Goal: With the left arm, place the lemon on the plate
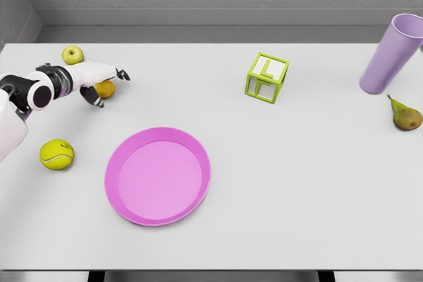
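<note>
One lemon (104, 88) is what matters here, and it sits in the upper left of the frame, a small yellow-orange lump mostly tucked under the left hand (99, 78). The arm comes in from the left edge, and the hand is laid over the fruit from above, with dark fingertips (123, 74) poking out to the right and another curling down at its lower left. Looks to me like the fingers are partly curled around the lemon but I honestly can't tell if they've clamped on it or are just cupped over it; the lemon seems to be resting on the table (297, 183) either way.

Just above the hand there's a green apple (73, 53), close enough that a sloppy grab might bump it. Lower left sits a tennis ball (57, 154), below the hand and left of the pink plate (119, 193), so I'd guess the carry wants to go over it or right of it. The plate is empty, below and right of the hand, not far.

Further out: a lime-green frame cube (267, 78) in the upper middle, a lilac cup (390, 55) leaning at the upper right, and a pear (406, 116) under it. No right arm visible.
</note>
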